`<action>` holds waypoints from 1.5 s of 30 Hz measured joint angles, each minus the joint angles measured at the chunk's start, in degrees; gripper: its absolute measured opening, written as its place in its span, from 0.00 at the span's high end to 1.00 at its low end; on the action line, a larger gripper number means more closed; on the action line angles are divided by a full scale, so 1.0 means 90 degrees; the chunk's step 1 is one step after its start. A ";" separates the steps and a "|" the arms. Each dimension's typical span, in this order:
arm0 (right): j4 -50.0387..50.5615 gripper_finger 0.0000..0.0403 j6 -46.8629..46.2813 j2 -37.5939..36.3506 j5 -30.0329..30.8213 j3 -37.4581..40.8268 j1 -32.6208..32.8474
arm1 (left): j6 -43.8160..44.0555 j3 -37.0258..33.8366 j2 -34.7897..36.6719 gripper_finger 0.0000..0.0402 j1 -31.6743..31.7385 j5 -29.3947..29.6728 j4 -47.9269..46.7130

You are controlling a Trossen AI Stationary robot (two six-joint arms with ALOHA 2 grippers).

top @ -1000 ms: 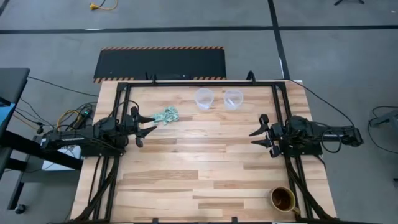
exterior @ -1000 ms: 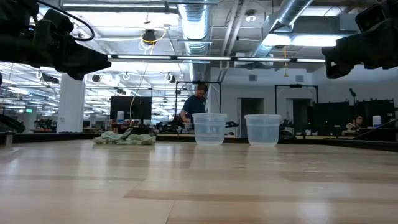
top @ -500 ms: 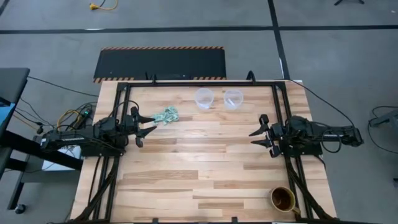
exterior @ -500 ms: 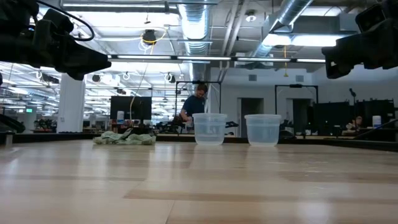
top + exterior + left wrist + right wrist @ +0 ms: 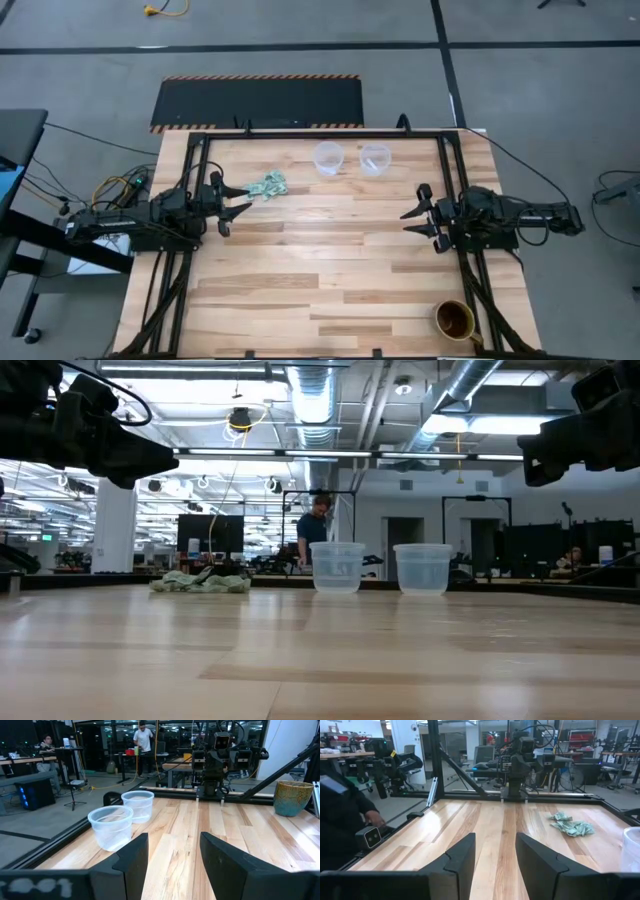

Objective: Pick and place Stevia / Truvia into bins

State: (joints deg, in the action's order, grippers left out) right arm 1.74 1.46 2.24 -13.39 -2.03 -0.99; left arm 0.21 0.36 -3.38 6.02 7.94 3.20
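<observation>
Surface: pale wooden worktop inside a black frame, grey floor around it.
Left gripper: fingers spread apart, holding nothing, raised by the worktop's left edge.
Right gripper: jaws parted, empty, near the right edge.
Packets: green-white heap just beside the left gripper, toward the far edge.
Bins: two clear cups side by side at the far edge, apart from the heap.
Brown cup: near right corner.
</observation>
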 joint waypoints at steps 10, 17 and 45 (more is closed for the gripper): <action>0.0000 0.67 -0.0001 0.0000 0.0000 -0.0001 0.0000 | 0.0000 0.0001 0.0002 0.58 -0.0001 -0.0002 -0.0002; 0.0000 0.67 -0.0001 0.0000 0.0000 -0.0001 0.0000 | 0.0000 0.0002 0.0002 0.58 -0.0001 -0.0001 -0.0001; -0.0442 0.67 -0.0345 0.0000 0.0318 0.0001 -0.0070 | 0.0637 0.0000 0.0000 0.58 -0.0002 0.0010 0.0134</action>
State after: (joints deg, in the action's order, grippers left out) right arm -2.24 -1.64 2.24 -10.52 -2.02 -1.63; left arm 5.94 0.36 -3.38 6.01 8.03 4.40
